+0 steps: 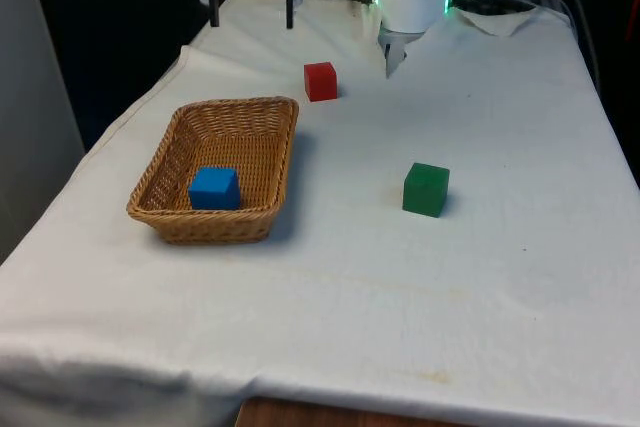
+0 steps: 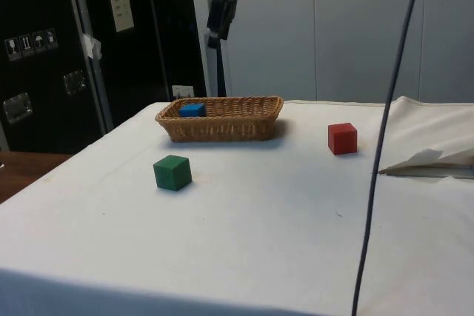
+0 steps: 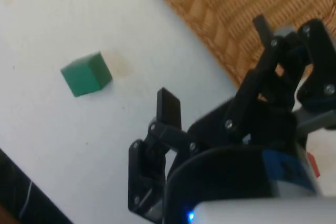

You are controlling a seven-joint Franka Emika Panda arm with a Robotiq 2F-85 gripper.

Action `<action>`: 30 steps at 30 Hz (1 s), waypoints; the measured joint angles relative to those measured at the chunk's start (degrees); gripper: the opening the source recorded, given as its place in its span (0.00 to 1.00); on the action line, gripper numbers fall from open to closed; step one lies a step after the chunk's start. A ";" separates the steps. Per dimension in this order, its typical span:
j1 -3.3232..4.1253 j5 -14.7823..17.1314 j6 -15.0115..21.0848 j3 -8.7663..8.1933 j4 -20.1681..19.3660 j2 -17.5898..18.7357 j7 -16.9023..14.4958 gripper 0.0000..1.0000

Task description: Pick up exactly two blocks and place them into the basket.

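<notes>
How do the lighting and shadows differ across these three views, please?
Front view: even light, with soft shadows beside the basket and green block. Side view: dimmer, with faint shadows under the red block and basket. Wrist view: the gripper looks slightly blurred over the bright cloth.

- One block (image 1: 214, 188) lies in the basket (image 1: 262, 117).
- A second block (image 1: 320, 81) stands behind the basket.
- A third block (image 1: 426, 189) stands at the front view's right of the basket.
</notes>
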 measured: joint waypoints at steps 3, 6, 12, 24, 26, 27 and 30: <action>0.23 -2.18 0.00 0.23 -2.29 -3.09 1.38 1.00; 0.34 -3.32 0.00 0.40 -3.44 -4.64 2.06 1.00; 0.63 -6.88 0.00 1.20 -6.93 -8.88 4.47 1.00; 0.69 -11.69 3.72 3.27 -15.58 -13.75 6.59 1.00; 0.69 -11.92 3.95 3.38 -16.10 -13.98 6.59 1.00; 0.69 -12.66 4.47 3.50 -16.96 -14.21 6.59 1.00; 0.69 -13.98 4.81 3.55 -17.93 -14.50 6.59 1.00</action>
